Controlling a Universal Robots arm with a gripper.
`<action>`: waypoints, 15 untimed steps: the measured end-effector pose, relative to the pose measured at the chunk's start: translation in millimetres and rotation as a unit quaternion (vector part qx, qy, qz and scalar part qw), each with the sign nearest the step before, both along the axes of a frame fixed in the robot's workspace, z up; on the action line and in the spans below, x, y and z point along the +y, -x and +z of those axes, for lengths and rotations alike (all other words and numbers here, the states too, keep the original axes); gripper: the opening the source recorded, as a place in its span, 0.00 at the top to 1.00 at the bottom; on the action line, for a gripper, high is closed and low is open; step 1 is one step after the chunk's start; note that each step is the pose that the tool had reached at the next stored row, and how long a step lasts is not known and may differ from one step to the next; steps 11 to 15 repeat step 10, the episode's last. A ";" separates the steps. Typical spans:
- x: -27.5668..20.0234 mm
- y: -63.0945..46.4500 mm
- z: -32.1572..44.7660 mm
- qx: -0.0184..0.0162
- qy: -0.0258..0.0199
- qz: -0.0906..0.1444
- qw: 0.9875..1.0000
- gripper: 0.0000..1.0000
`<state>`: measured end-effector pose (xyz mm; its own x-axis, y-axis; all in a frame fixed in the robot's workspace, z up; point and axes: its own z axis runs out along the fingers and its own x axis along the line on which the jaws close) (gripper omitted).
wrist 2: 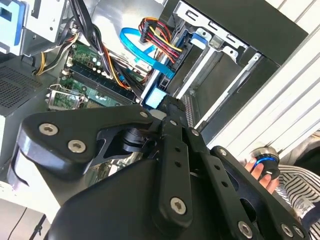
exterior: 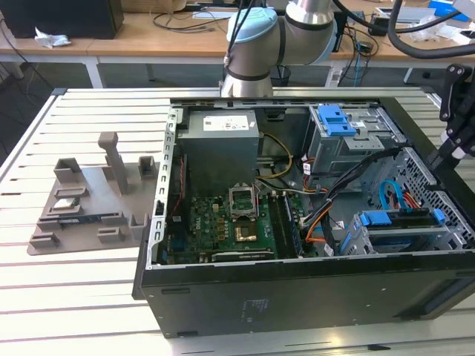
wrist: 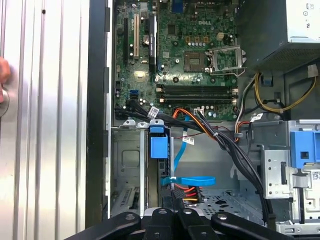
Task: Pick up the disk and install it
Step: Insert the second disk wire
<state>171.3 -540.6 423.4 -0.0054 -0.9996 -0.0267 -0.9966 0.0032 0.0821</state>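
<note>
I see the disk [wrist: 159, 147] seated edge-on in the drive cage [exterior: 371, 241], below the gripper [exterior: 453, 141] and apart from it (open or closed, I can't tell).

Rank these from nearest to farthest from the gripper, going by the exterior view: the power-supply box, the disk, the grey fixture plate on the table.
Measured from the gripper at the exterior view's right edge:
1. The disk, blue-railed, in the case's right end, just below the gripper.
2. The power-supply box, at the case's left rear.
3. The grey fixture plate, outside the case, far left.
</note>
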 end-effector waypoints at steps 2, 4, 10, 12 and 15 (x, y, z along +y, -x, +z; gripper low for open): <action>0.0 0.0 1.3 0.000 0.000 0.000 1.000 0.89; 0.0 0.0 1.3 0.000 0.000 0.000 1.000 0.89; 0.0 0.0 1.4 0.000 0.000 0.000 1.000 0.89; 0.0 0.0 1.4 0.000 0.000 0.000 1.000 0.89; 0.0 0.0 1.4 0.000 0.000 0.000 1.000 0.89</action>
